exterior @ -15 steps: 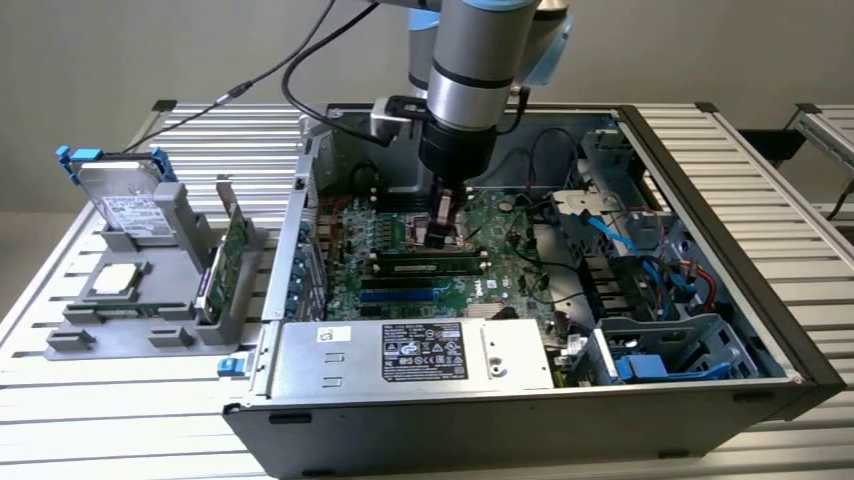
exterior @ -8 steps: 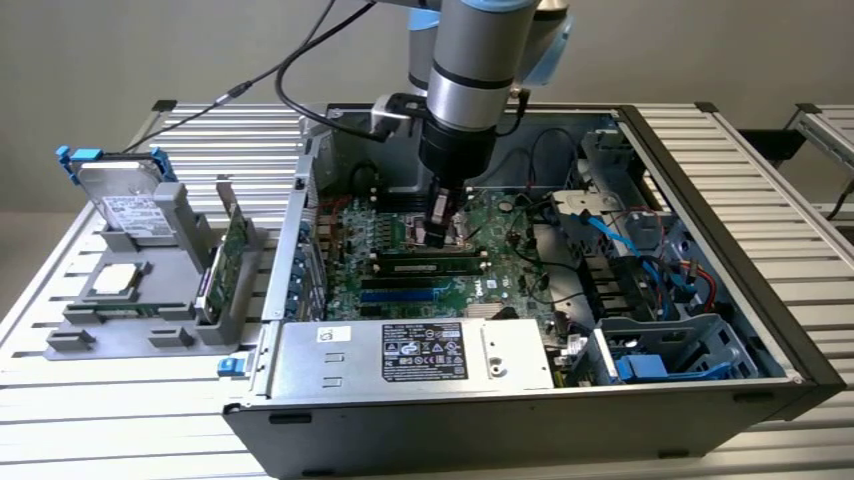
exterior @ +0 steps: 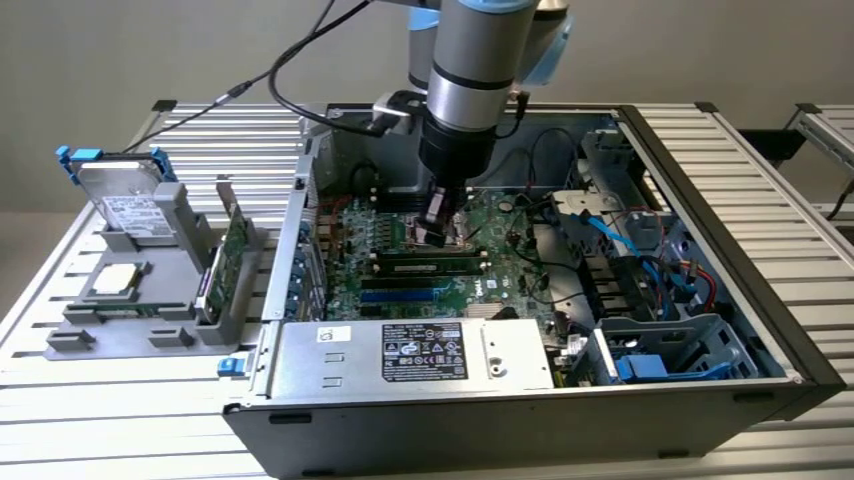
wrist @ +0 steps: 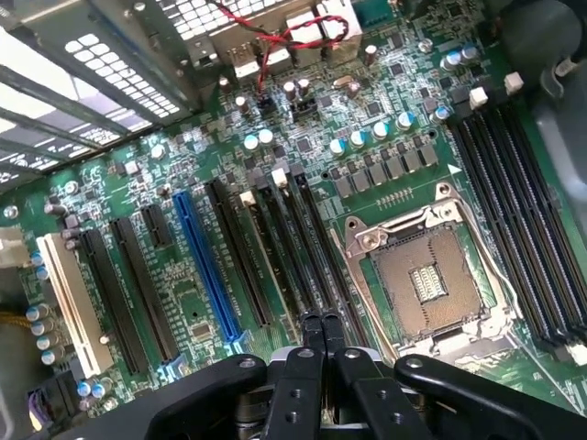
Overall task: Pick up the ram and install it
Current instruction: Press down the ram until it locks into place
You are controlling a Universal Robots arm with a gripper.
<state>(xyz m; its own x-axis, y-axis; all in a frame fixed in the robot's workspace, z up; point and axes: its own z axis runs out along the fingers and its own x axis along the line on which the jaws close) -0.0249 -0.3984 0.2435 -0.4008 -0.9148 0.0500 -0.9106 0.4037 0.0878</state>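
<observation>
— What is the gripper point(exterior: 438, 235) doing?

— It is clenched, its two black metal fingers point(wrist: 310, 341) pressed flat together with nothing between them. It reaches down into the open computer case point(exterior: 747, 240), just over the green motherboard point(wrist: 183, 275) and its long black slots.

— And the ram point(exterior: 427, 267)?

— It is a long, narrow, dark stick with a little green showing, lying along the memory slots just below the gripper tips, inside the case near the middle of the slatted metal surface point(exterior: 80, 400). It looks set into a slot, though I cannot tell whether it is fully seated.

— Any writing?

— The grey metal power supply point(exterior: 414, 355) carries a black-and-white label, but the print is too small to read. One slot point(wrist: 209, 270) is bright blue, and the square processor socket point(wrist: 426, 280) has a shiny steel frame.

— What is near the surface's edge?

— On the exterior view's left, a grey plastic holder point(exterior: 80, 335) holds a silver chip point(exterior: 114, 280).
</observation>
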